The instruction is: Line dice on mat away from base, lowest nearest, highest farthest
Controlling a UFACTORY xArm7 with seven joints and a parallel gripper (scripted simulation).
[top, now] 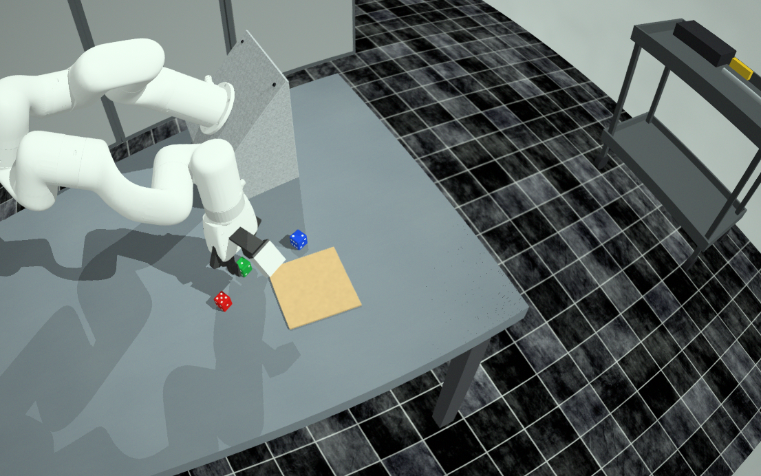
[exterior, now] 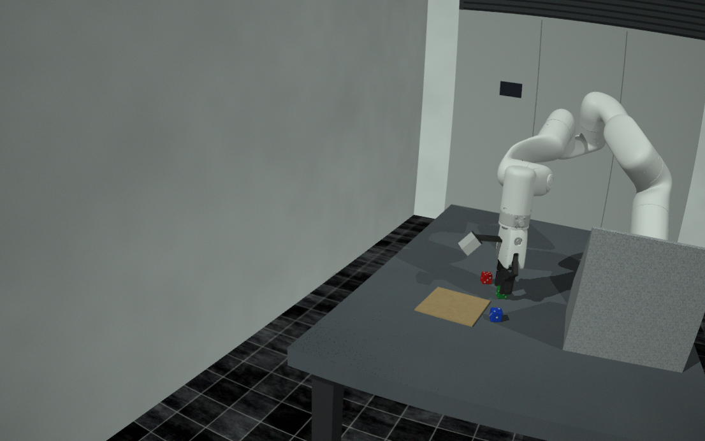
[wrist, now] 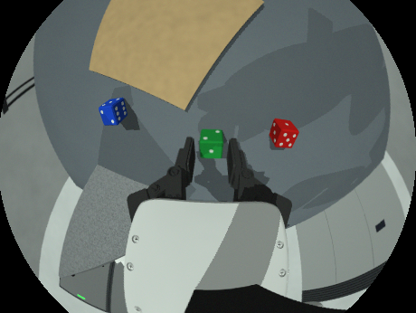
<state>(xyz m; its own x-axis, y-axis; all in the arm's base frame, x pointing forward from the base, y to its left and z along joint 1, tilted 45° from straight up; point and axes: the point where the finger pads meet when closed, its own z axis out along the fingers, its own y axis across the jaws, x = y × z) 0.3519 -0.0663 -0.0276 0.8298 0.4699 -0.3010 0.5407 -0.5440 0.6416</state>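
The tan mat (top: 314, 287) lies flat on the grey table and also shows in the wrist view (wrist: 171, 33). The green die (top: 243, 266) sits on the table just left of the mat's near corner. The blue die (top: 298, 239) is beside the mat's back edge. The red die (top: 222, 301) is left of the mat, farther from it. All three dice are off the mat. My gripper (wrist: 211, 147) is low over the table and partly open. In the wrist view the green die (wrist: 212, 144) lies at its fingertips with a small gap on each side. It holds nothing.
A tall slanted grey panel (top: 258, 112) stands on the table behind the dice. A small white block (top: 270, 259) sticks out from my wrist over the mat's corner. A metal shelf rack (top: 690, 123) stands off the table at the far right.
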